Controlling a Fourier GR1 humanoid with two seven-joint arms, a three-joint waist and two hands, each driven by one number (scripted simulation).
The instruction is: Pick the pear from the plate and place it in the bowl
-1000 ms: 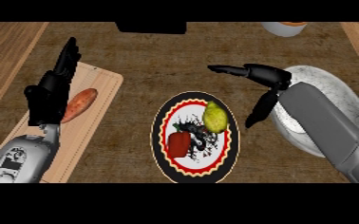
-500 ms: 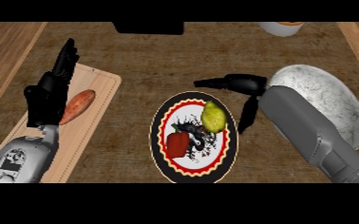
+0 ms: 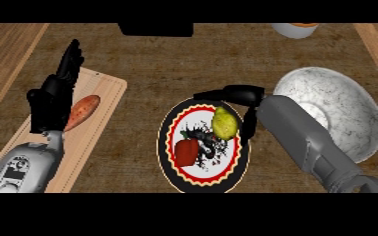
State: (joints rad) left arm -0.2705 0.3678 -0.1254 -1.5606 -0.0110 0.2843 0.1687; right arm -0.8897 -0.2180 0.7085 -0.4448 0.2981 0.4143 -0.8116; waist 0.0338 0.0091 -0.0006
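Yellow-green pear (image 3: 224,123) lies at the upper right edge of the round red-rimmed plate (image 3: 168,150); my right hand (image 3: 238,97), fingers spread and empty, should curl round it.

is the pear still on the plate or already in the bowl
On the plate. The pear lies at the plate's upper right, the right hand beside it. The bowl holds nothing.

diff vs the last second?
The right hand moved left from beside the bowl to the pear on the plate, fingers open around it, not yet gripping. The pear, red item and left hand over the cutting board are unchanged.
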